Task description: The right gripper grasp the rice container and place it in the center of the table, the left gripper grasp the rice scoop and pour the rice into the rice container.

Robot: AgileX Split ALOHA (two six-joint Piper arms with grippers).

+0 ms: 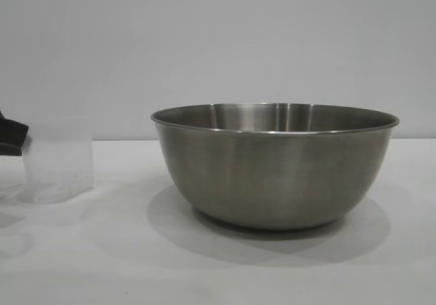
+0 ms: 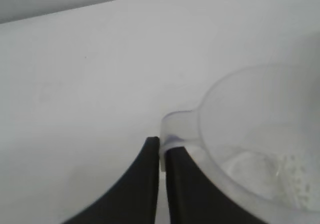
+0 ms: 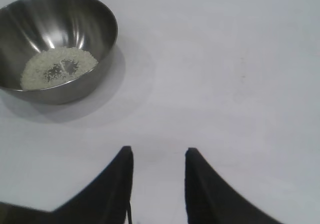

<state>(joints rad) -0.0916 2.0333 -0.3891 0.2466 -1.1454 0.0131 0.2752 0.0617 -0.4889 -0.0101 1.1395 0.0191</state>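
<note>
White tabletop (image 1: 225, 271) fills the exterior view: the brushed steel rice container (image 1: 275, 165) stands centrally, the translucent rice scoop (image 1: 58, 162) well left. Left wrist view: the left gripper (image 2: 162, 146) pinches the scoop's loop handle (image 2: 176, 130); that thin, smooth plastic could slip. Right wrist view: the right gripper (image 3: 156, 156) hangs spread, empty; rice (image 3: 59, 67) heaps in the bowl.
</note>
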